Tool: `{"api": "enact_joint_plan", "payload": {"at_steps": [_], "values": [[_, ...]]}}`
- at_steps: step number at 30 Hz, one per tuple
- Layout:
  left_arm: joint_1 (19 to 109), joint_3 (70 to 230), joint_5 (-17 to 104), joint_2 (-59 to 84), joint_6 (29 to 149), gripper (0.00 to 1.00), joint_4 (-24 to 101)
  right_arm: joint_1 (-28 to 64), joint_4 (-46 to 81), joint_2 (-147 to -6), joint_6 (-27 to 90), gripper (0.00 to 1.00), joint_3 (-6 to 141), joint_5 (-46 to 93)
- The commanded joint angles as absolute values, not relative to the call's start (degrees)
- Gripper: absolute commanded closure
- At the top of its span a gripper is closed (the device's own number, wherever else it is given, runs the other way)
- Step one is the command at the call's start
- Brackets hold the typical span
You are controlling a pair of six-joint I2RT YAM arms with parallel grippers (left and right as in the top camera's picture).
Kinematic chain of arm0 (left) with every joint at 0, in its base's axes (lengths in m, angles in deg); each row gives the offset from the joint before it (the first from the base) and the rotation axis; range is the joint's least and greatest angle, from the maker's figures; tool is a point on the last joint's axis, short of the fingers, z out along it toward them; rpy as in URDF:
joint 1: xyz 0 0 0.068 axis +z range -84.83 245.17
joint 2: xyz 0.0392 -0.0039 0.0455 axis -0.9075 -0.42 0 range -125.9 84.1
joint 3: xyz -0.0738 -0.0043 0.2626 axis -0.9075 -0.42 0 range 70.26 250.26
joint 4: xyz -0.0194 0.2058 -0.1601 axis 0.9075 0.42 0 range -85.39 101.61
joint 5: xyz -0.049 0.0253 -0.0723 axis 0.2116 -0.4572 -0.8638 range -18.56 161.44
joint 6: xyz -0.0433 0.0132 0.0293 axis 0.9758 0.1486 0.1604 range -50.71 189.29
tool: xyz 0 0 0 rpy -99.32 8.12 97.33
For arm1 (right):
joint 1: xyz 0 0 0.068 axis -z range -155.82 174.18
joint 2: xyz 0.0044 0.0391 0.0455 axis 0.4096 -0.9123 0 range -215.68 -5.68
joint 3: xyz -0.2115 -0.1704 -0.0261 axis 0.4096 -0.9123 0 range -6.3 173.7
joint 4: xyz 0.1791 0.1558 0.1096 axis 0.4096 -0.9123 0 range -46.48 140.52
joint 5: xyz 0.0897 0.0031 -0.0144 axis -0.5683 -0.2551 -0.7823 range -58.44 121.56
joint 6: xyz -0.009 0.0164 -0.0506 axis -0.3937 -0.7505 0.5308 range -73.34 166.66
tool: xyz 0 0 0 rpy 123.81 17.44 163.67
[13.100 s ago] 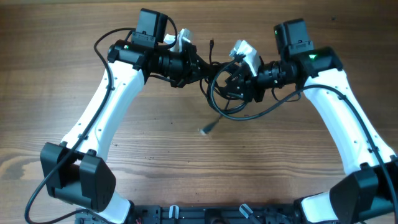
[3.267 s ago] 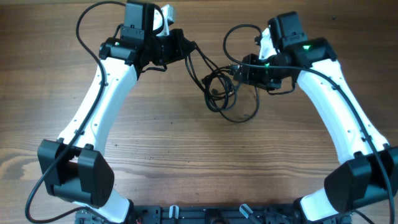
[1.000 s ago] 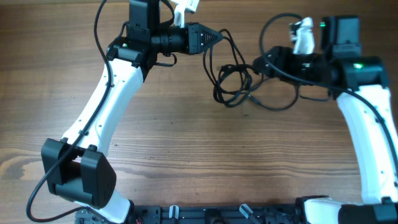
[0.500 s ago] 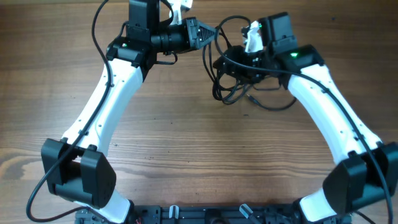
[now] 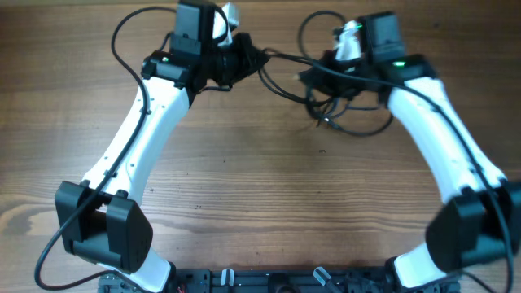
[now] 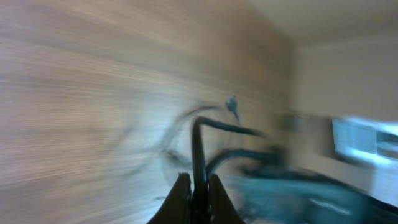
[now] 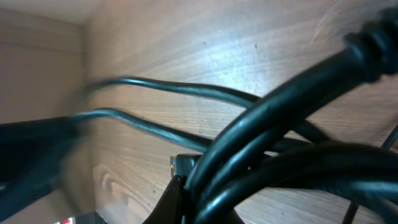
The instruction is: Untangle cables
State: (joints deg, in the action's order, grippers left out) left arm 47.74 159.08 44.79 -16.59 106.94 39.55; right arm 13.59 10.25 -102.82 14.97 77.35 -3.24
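overhead is showing the cables (image 5: 348, 115) bunching at the right gripper (image 5: 316, 79) over the table (image 5: 244, 187), strands stretching to the left gripper (image 5: 254, 61), both pinching cord; it's looking light, limp and slippery, so gripping close beside the tangle is seeming best.

The left arm (image 5: 138, 138) rises from its base at the near left, bends at the far left, and turns its wrist rightward, so the left gripper (image 5: 252, 59) points toward the middle. Its fingers (image 6: 181, 194) are pinched tight on strands of the cables (image 7: 280, 106), though the left wrist view is blurred. The right arm (image 5: 440, 146) mirrors it from the near right with its wrist turned leftward, and the right gripper (image 5: 315, 79), facing the left one and near it, is clamped on a bundle of the cables.
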Motion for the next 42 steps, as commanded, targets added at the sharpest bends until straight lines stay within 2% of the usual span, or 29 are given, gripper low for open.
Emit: {"api": "enact_joint_plan", "payload": {"at_steps": [1,6,12,15,18,20,23,24,26,27,30,34,42], "values": [[48.6,159.3,75.9,-16.4,107.1,0.96,46.5,21.1,7.8,-93.5,22.8,0.96,77.4,-5.8],[49.2,159.2,93.1,-16.4,107.1,0.96,55.3,33.5,2.4,-87.3,25.6,0.96,77.4,-5.8],[53.7,159.2,94.1,-16.4,107.0,0.96,59.5,44.1,-1.9,-86.8,25.0,0.96,77.4,-3.2],[54.6,159.2,81.7,-16.4,96.3,0.96,58.0,44.5,-3.0,-86.8,25.0,0.96,77.4,-2.6],[54.0,159.2,59.2,-16.4,83.0,0.96,53.4,41.8,-3.0,-86.8,29.5,0.96,77.4,-9.0],[52.7,159.2,49.2,-16.4,79.7,0.96,50.2,38.3,-3.8,-86.8,30.7,0.96,77.4,-8.8],[50.5,159.2,41.9,-16.4,79.8,0.96,46.5,33.6,-3.9,-86.9,30.7,0.96,77.4,-8.1],[49.6,159.2,39.1,-16.4,80.0,0.96,45.2,32.0,-3.9,-86.9,30.1,0.94,77.4,-7.2],[49.1,159.2,34.0,-16.4,80.0,0.96,42.9,30.4,-4.0,-86.9,30.1,0.81,77.4,-5.7],[49.1,159.2,28.7,-16.4,80.3,0.96,40.6,29.7,-4.0,-86.9,30.1,0.74,77.4,-5.6],[50.2,159.2,16.0,-16.4,87.7,0.96,30.3,29.0,-4.6,-86.9,30.1,0.65,77.4,-5.6],[51.3,159.2,8.9,-16.4,103.6,0.96,15.9,29.0,-5.1,-86.9,30.2,0.53,77.4,-5.6],[51.1,159.2,9.1,-16.4,116.6,0.95,9.2,25.1,-4.4,-87.0,31.6,0.51,77.4,-7.0]]}}
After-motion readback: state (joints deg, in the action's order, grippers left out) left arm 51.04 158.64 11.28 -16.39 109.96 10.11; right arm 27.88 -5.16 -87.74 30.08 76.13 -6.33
